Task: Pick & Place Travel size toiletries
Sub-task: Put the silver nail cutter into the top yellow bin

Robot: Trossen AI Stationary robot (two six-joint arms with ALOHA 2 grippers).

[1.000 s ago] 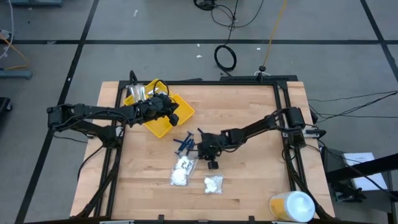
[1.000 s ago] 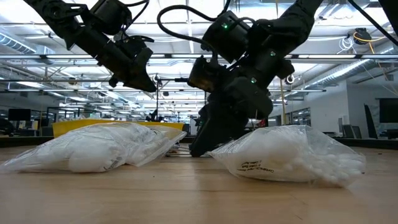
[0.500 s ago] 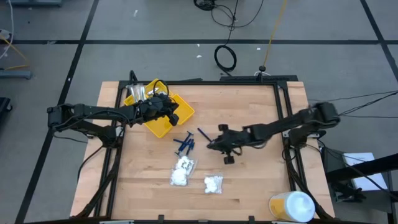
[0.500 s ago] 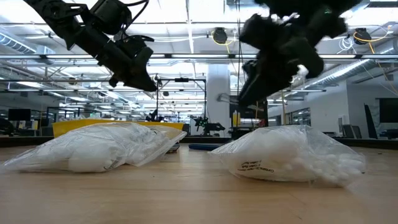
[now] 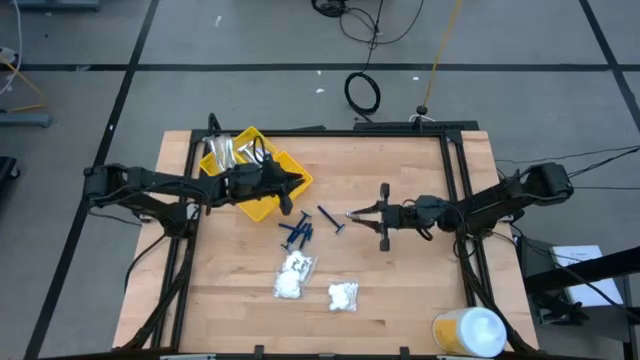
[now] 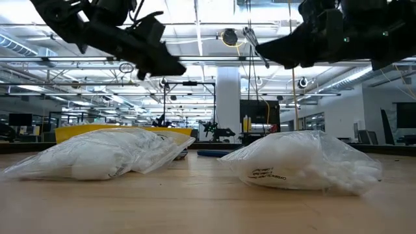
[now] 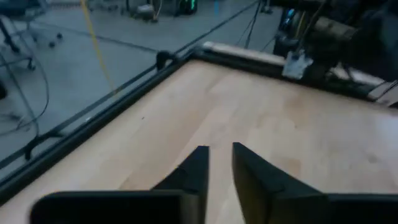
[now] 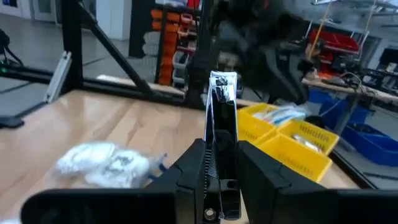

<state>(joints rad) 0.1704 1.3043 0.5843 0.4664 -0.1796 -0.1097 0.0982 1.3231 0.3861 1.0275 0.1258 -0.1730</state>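
Overhead, both arms reach over the bench (image 5: pixel 400 290).
High view: right gripper (image 5: pixel 352 214) hovers mid-bench gripping a silvery nail clipper; left gripper (image 5: pixel 297 180) sits at the yellow tray (image 5: pixel 262 207); blue sticks (image 5: pixel 296 232) and cotton bags (image 5: pixel 293 276) lie between. Left wrist view: fingers (image 7: pixel 196 171) slightly parted, holding nothing. Right wrist view: fingers (image 8: pixel 188 165) clamp the nail clipper upright.

bare wood btwn yellow tray (image 5: pixel 262 205) & right tool (image 5: pixel 351 214), blue sticks (image 5: pixel 297 232), bags (image 5: pixel 293 275) crowd centre
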